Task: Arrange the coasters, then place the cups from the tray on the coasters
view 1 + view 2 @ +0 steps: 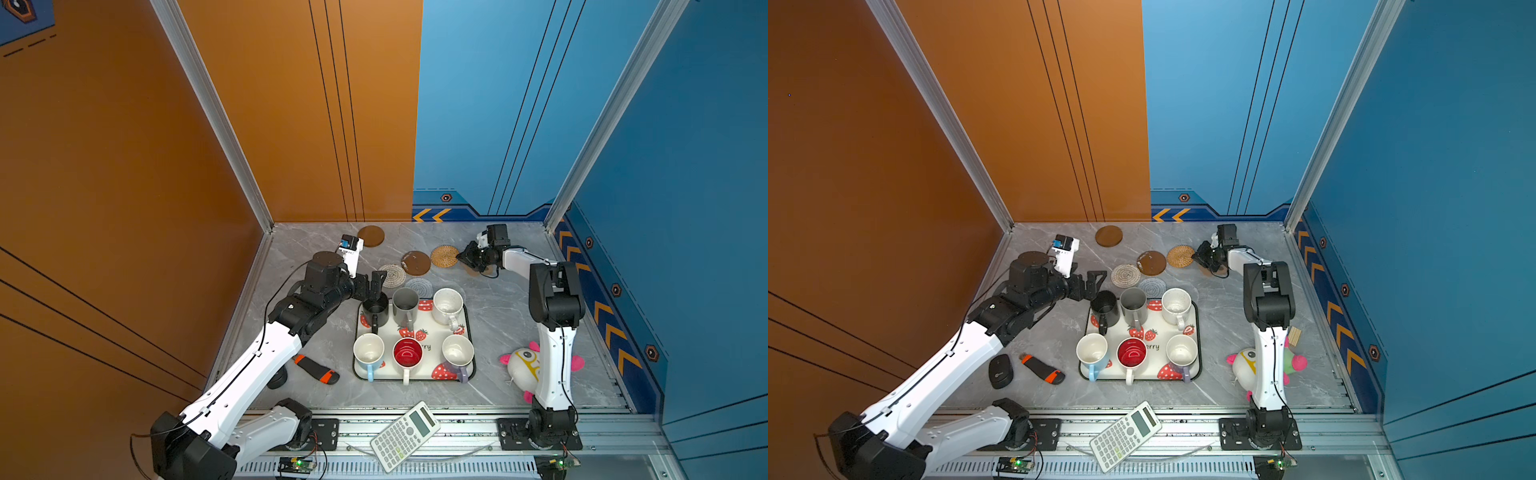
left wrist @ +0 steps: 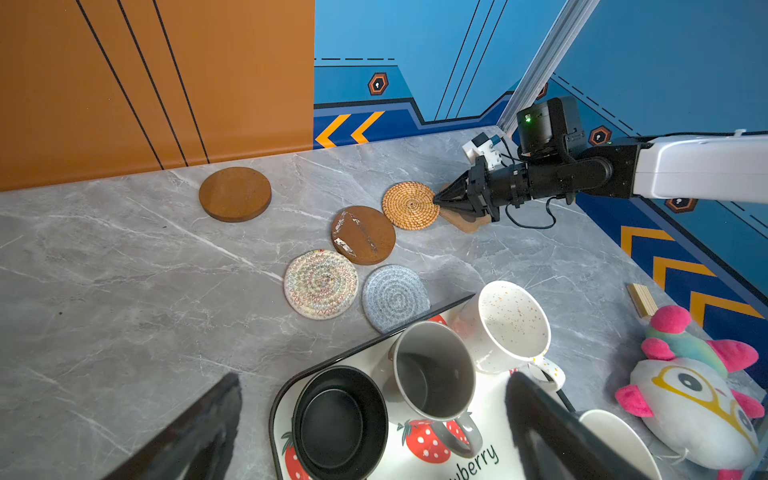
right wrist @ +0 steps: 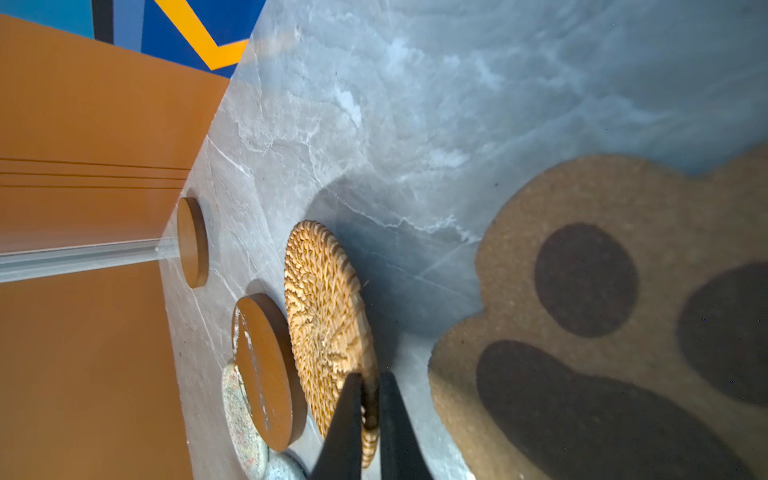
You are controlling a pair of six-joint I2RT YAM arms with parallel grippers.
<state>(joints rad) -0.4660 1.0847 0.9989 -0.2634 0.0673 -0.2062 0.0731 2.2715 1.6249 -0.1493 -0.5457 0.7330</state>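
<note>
One rim pinch: the right gripper point(image 3: 370, 377) nipped the seemingly light, stiff tan woven round coaster point(image 3: 324, 307), while the left gripper point(image 1: 374, 286) gaped.

The left gripper point(image 1: 373, 288) is held wide open over the far-left corner of the tray point(image 1: 390, 332), its arm extended. The right gripper point(image 3: 370, 382) is held low beyond the tray's far-right corner, closed on the rim of the tan woven coaster point(image 3: 324, 307).

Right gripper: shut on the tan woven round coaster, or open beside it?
Shut on it. In the right wrist view the right gripper pinches the tan woven round coaster's rim, a black finger on each face.
</note>
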